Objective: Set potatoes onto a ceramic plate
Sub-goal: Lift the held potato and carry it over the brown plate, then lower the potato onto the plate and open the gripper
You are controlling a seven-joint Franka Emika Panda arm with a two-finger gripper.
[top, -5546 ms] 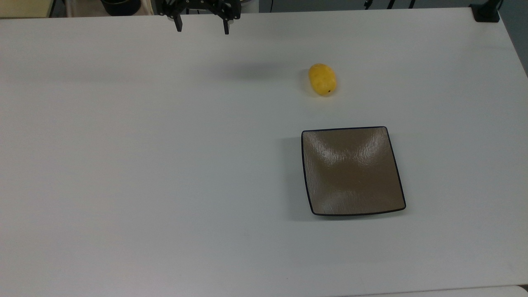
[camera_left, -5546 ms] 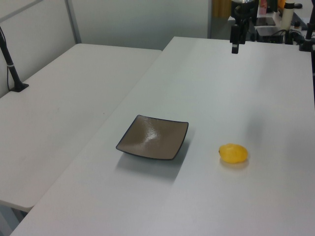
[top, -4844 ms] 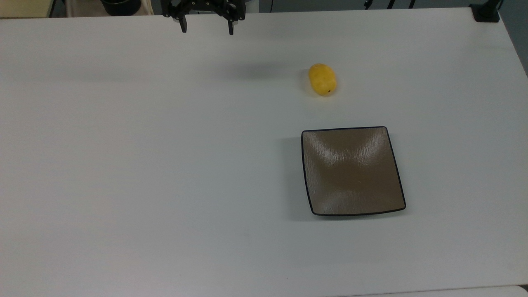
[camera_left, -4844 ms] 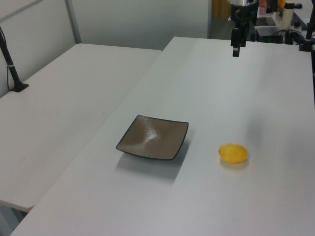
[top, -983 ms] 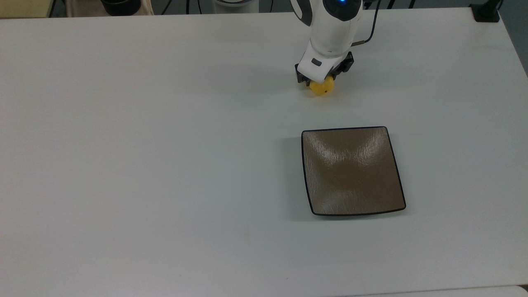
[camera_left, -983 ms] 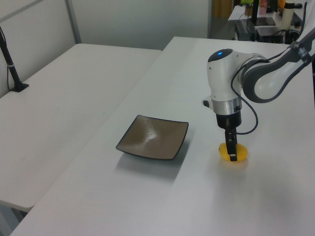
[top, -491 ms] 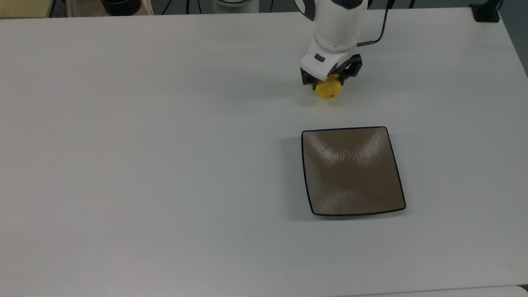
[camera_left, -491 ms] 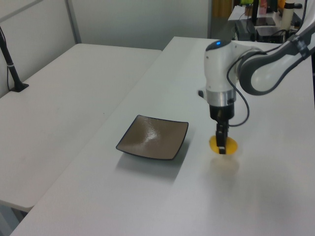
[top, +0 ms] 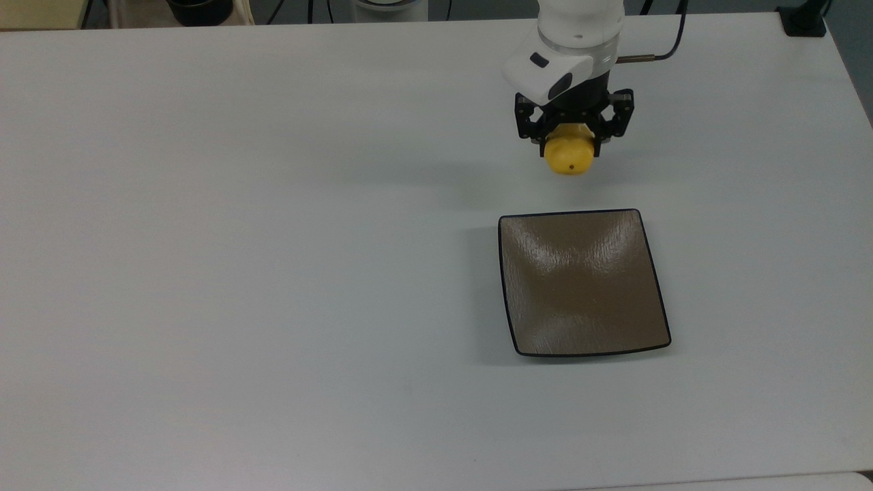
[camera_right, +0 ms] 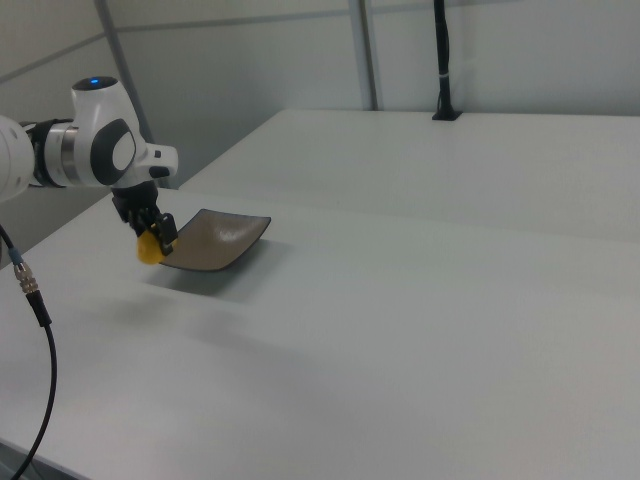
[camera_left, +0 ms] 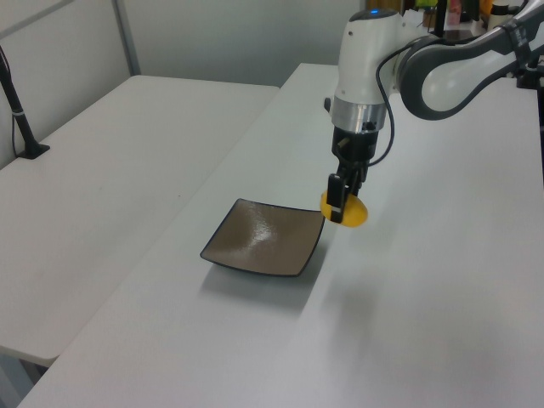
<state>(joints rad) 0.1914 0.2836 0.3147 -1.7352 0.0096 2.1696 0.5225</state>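
Observation:
The small bright-yellow potato [top: 569, 157] [camera_left: 351, 212] [camera_right: 149, 249] hangs in the air above the white table, with my gripper [top: 571, 146] [camera_left: 340, 204] [camera_right: 155, 236] shut on it from above. The square brown ceramic plate [top: 584, 282] [camera_left: 264, 236] [camera_right: 213, 240] lies flat on the table with nothing on it. In the top view the potato is above the plate's upper edge, a short gap away. In the left view the potato is just off the plate's right corner.
The white table [top: 273, 239] spreads wide around the plate. A second white table [camera_left: 102, 161] adjoins it on the left view's left. A black post [camera_right: 441, 60] stands at the far edge in the right view. A cable [camera_right: 35, 330] hangs at the right view's left.
My gripper came from the far table edge down onto the potato, shut on it, and has lifted it off the table and carried it toward the plate.

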